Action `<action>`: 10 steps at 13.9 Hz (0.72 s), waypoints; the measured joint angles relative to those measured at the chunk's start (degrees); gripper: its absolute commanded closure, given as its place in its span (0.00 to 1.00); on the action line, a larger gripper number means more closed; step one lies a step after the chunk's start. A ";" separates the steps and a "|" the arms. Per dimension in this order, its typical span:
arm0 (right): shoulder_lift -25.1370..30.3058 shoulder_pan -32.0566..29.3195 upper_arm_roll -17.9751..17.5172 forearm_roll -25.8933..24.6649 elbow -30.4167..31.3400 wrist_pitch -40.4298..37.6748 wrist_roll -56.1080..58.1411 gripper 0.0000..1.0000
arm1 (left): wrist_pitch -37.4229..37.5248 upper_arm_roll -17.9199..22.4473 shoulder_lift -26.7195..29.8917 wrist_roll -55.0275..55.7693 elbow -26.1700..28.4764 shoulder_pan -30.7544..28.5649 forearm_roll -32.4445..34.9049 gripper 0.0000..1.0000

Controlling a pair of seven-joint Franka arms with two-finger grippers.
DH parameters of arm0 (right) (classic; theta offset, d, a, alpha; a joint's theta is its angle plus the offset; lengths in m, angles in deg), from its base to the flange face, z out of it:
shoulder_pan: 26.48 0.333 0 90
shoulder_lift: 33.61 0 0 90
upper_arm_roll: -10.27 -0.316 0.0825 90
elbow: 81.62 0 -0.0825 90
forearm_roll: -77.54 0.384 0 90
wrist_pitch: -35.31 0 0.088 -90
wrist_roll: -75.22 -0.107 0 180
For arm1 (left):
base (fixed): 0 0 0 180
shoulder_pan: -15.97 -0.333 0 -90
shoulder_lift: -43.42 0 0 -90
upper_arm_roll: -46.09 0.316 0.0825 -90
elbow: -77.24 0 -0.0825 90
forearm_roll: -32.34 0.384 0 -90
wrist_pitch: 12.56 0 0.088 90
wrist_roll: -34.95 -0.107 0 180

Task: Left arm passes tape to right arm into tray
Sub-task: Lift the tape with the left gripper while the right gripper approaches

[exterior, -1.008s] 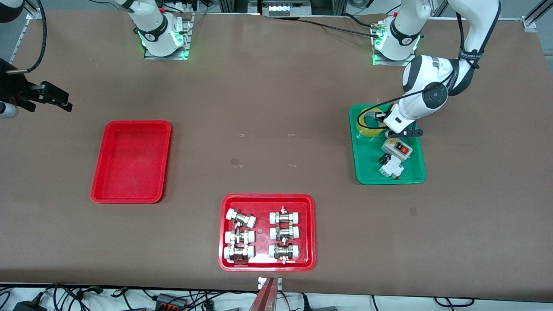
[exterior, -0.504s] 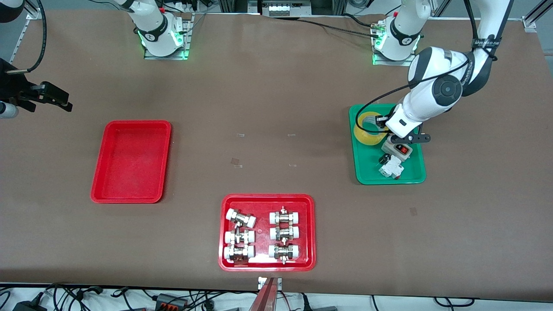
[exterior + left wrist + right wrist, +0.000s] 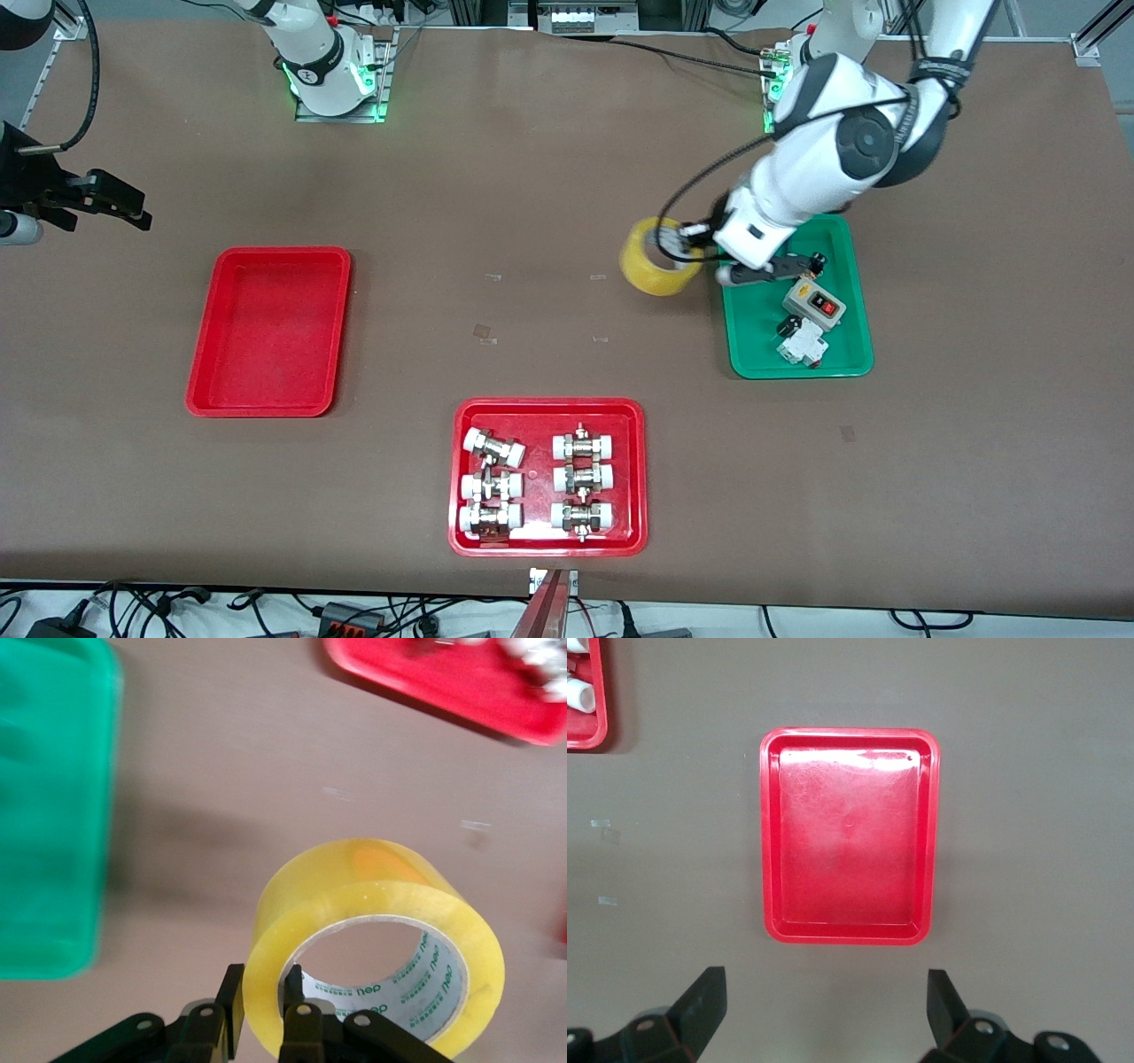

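One translucent yellow tape roll (image 3: 657, 258) clamped through wall by left gripper (image 3: 689, 244), airborne over tabletop (image 3: 549, 177) for handover. Right gripper (image 3: 824, 1005) spread wide, empty, waiting above plain red plastic tray (image 3: 268, 331).

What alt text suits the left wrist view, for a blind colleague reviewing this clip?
The left gripper, jaws shut on its wall, holds a translucent yellow roll of packing tape above the brown table, with a green plastic tray's edge nearby.

**Tape Held Over Table Between Trays**

The tape (image 3: 654, 262) (image 3: 372, 904) is held in the left gripper (image 3: 682, 241) (image 3: 263, 979), one finger inside the roll and one outside. It is over bare table, just beside the switch-box tray (image 3: 762, 354). The fittings tray (image 3: 547, 405) is set toward the front camera from it. The right gripper (image 3: 133, 208) (image 3: 824, 979) is spread wide at the right arm's end, with the tray (image 3: 270, 332) (image 3: 849, 837) near it.
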 measured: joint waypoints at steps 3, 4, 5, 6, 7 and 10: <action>-0.02 0.08 -0.10 0.00 0.00 -0.01 0.00 0.00 | -0.01 -3.95 -4.44 6.49 -7.93 0.30 -2.55 0.98; -0.03 0.11 -0.11 0.00 0.00 -0.02 0.00 0.00 | -0.02 -4.69 -6.04 8.49 -10.65 0.71 -2.65 0.98; -0.06 0.15 -0.12 0.00 0.00 -0.06 0.00 0.00 | -0.03 -5.01 -7.49 10.17 -13.26 1.48 -2.66 0.98; -0.13 0.19 -0.13 0.00 0.00 -0.08 0.00 0.00 | -0.15 -5.14 -8.68 11.40 -15.54 2.31 -2.66 0.98; -0.26 0.26 -0.14 0.10 0.02 -0.08 0.00 0.00 | -0.70 -5.22 -9.55 12.31 -17.20 3.06 -2.66 0.98; -2.46 1.33 -0.44 0.38 0.25 -0.31 0.00 0.00 | -4.08 -5.33 -10.30 13.05 -18.88 3.99 -3.88 0.97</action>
